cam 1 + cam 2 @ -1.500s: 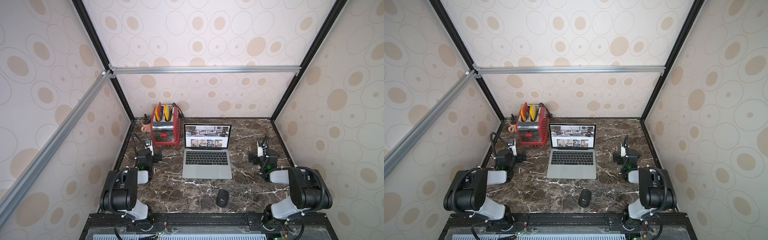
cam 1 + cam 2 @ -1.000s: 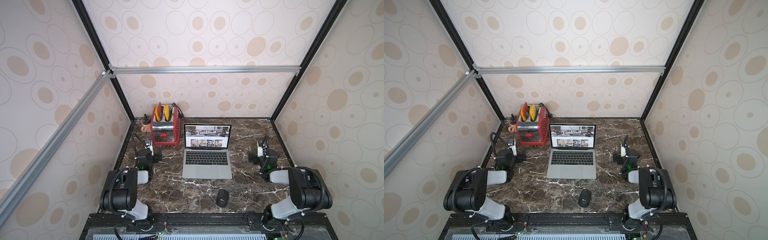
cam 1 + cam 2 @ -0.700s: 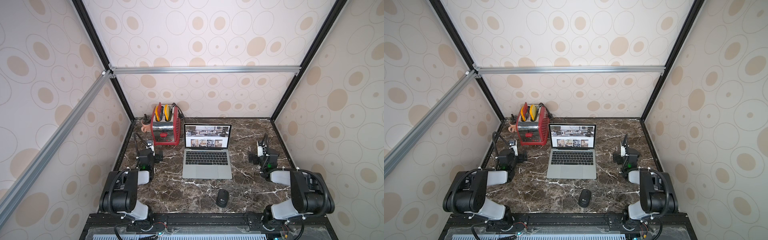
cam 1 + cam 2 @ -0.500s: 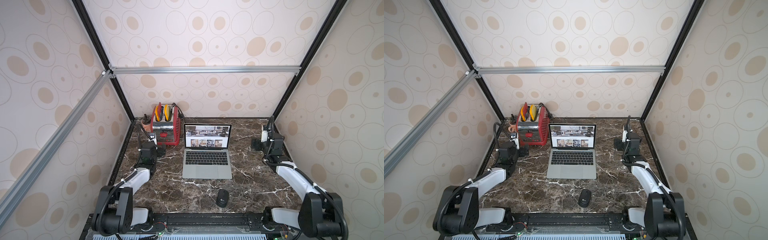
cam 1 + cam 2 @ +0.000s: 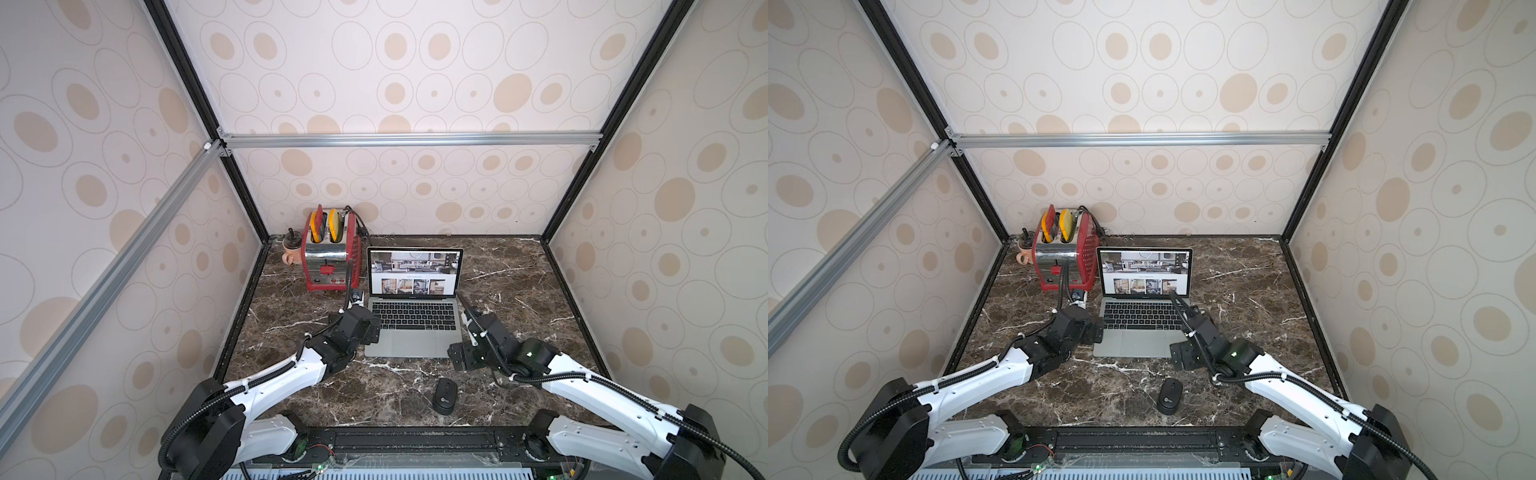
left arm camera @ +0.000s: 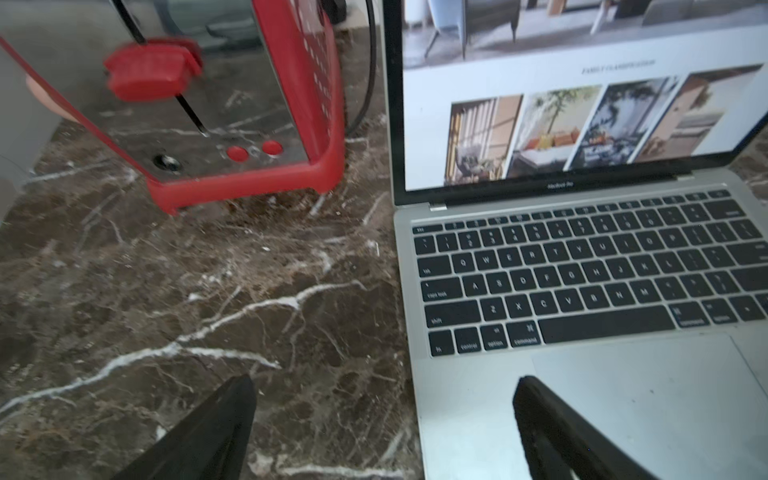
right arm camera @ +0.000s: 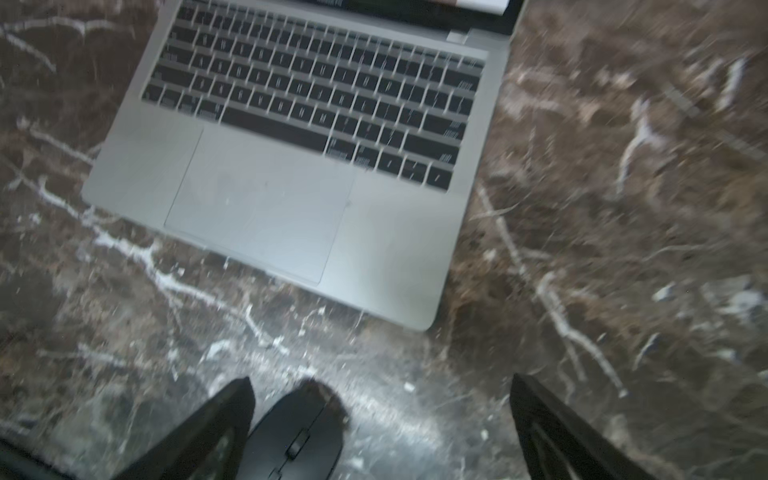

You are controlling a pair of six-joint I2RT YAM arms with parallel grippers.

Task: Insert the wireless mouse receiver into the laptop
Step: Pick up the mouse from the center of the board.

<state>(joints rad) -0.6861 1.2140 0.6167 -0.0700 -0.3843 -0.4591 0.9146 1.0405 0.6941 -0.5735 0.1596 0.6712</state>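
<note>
The left fingers (image 6: 208, 428) are spread wide with nothing between them, one over the dark marble worktop (image 5: 519, 291) and one over the palm rest at the left front corner of the laptop (image 5: 415, 322). The right fingers (image 7: 557, 428) are spread equally wide and hold nothing; they hang over bare worktop off the laptop's right front corner, and a black mouse (image 7: 295, 436) lies just inside one of them, though contact cannot be told. In both top views the left arm (image 5: 282, 378) reaches forward from the near left, its wrist at the laptop's left edge, and the right arm (image 5: 582, 382) comes in from the near right with its wrist bent back toward the mouse. The laptop stands open mid-worktop, its screen showing a white page of room photos. Behind it to the left, a red toaster (image 5: 328, 259) holds a red-orange piece (image 5: 318, 224) and a yellow piece (image 5: 335, 224) upright in its slots. A tan mug (image 5: 290, 257) beside it holds something dark, too small to identify.
</note>
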